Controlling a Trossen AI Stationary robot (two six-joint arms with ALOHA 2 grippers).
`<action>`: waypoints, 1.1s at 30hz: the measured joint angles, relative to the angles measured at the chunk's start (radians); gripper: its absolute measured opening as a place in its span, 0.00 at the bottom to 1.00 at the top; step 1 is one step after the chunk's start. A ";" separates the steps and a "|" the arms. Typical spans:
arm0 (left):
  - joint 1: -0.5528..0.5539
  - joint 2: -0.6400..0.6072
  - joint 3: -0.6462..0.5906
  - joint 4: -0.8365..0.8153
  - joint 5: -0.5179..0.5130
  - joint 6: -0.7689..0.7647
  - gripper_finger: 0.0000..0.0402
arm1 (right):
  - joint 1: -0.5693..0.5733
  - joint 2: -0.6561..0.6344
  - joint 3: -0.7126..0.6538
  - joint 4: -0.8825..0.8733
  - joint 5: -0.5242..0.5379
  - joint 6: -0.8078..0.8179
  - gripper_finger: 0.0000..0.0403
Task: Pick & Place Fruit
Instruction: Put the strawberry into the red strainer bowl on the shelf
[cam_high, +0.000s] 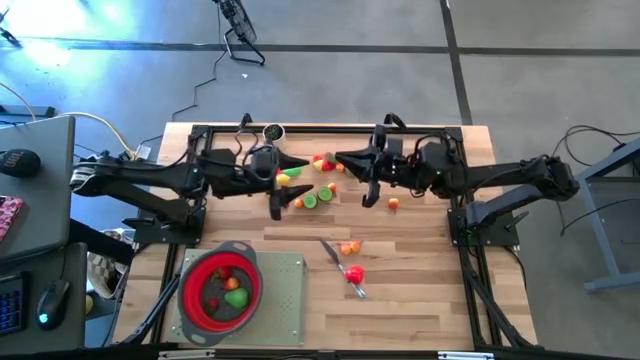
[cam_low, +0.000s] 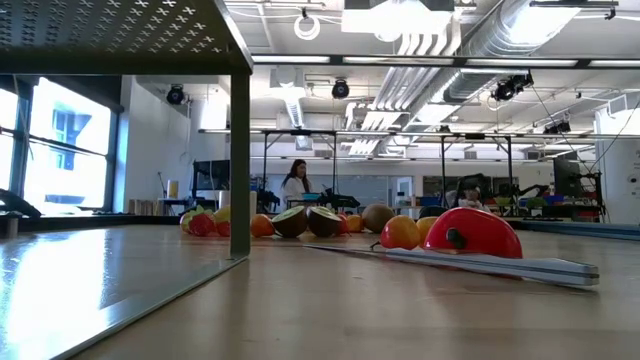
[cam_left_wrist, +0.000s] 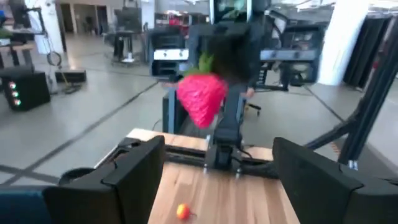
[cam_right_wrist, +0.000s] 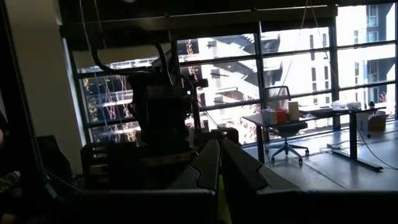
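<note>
**Two grippers face each other, a strawberry at the right one's tips**

Two arms reach in over the far half of the worktop, their grippers close together and pointing at one another. The right gripper has its fingers drawn narrow, almost meeting in its own wrist view. The left wrist view shows a red strawberry pinched at its tips, raised off the wood. The left gripper is spread wide and holds nothing; its two fingers stand far apart, with the strawberry just ahead of them.

Most of the loose fruit lies directly under and beside the left gripper: yellow, red, orange and two green halves. One small orange piece sits just beside the right gripper on the near side. Farther toward the near edge from both grippers, two more orange pieces and a red one lie by the grey knife. Well away from the left gripper, the red strainer rests on a grey mat with a few fruits inside.
</note>
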 joint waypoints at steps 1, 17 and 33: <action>0.000 0.001 -0.004 -0.002 -0.013 0.000 0.73 | 0.006 0.000 0.000 0.001 0.000 0.000 0.01; 0.014 0.027 -0.002 0.057 -0.014 -0.091 0.73 | 0.058 0.000 0.000 0.005 -0.002 0.000 0.01; 0.013 0.104 -0.002 0.186 0.069 -0.051 0.73 | 0.057 0.000 0.000 -0.003 0.009 -0.001 0.01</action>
